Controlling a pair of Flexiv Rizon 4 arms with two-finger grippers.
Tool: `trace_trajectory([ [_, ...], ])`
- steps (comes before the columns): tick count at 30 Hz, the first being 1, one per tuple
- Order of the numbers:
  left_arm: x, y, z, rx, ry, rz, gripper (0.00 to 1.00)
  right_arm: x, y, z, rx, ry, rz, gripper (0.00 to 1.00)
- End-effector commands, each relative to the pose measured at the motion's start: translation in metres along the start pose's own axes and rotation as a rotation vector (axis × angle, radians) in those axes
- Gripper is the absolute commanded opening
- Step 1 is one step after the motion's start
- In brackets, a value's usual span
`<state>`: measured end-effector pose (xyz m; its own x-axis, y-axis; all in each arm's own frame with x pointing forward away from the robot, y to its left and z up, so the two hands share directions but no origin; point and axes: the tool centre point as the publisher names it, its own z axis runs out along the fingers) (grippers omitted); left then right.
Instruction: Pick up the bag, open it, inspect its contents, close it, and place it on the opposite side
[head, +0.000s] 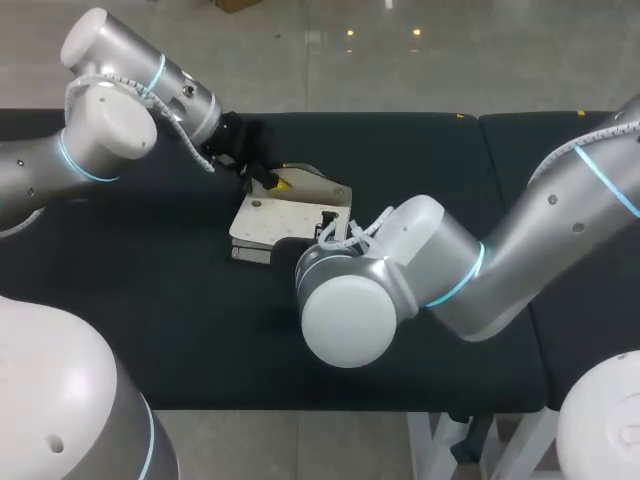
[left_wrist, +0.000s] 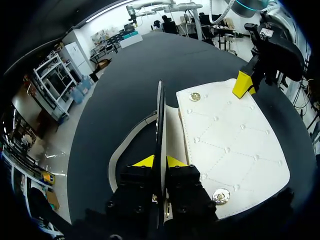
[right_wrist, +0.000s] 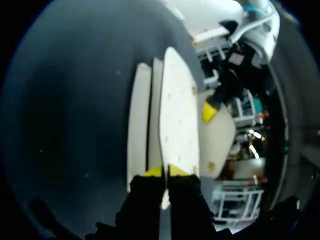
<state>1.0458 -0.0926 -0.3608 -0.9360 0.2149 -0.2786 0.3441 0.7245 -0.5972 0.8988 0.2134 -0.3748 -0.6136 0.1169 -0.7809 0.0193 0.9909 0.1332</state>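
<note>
The white bag lies near the middle of the dark bench, between the two arms. The left arm comes in from the far left corner and the right arm from the right, its wrist bent over the bag's near right corner.

In the left wrist view the left hand is nearly closed, both yellow tips pressed from either side onto a thin panel of the bag that stands on edge between them. Just beside this panel the bag's quilted white face lies flat, with a gold snap stud near the hand and another towards the far edge. A white strap curves over the bench on the other side of the upright panel.

In the right wrist view the right hand is also almost shut, its two tips pinching the edge of a white panel of the bag, with two more pale layers just beside it. One yellow tip of the other hand shows ahead, touching the bag's far side
</note>
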Motion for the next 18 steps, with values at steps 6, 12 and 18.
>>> trace_trajectory([
  [6,0.001,0.0,-0.001,0.011,0.003,-0.004,0.0,0.005,-0.003,0.0,-0.017,-0.071,-0.006,0.1],
  [12,0.002,-0.004,-0.005,0.012,-0.004,-0.006,0.0,0.001,-0.003,-0.013,-0.031,-0.049,0.0,1.0],
  [18,0.002,-0.008,-0.012,0.004,-0.023,-0.022,0.0,-0.012,-0.002,-0.038,-0.048,-0.053,0.018,1.0],
])
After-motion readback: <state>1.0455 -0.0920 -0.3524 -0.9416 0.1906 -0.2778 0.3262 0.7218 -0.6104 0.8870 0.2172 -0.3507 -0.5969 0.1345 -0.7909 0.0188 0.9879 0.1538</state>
